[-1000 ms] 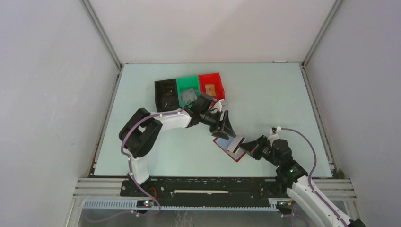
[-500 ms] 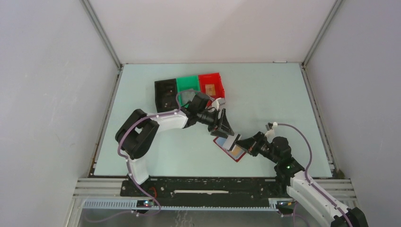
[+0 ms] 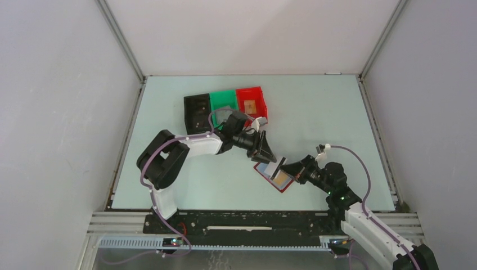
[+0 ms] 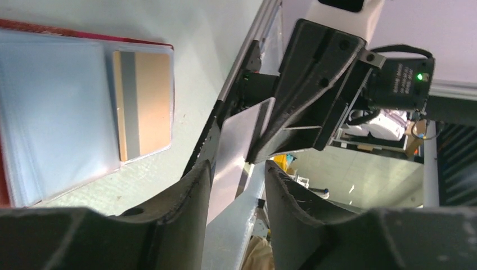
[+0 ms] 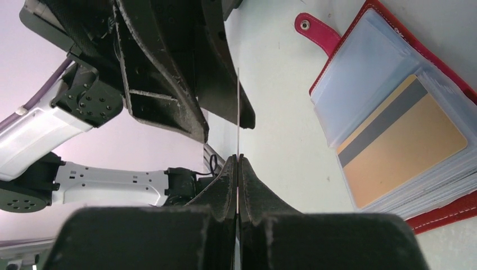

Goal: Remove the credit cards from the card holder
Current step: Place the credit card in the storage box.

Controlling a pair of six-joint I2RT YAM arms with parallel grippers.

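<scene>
Grey flat card point(image 4: 239, 135), right end effector point(image 5: 238, 159) pinching, clear-sleeved red wallet point(image 5: 360, 79)

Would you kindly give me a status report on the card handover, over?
Right gripper shut on thin grey card. Left gripper open around its far end. Tan striped card sits in open dark-red wallet. Path clear.

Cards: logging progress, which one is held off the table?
The thin grey card, pinched in the right tool; the tan card with a grey stripe lies sleeved in the dark-red wallet.
</scene>
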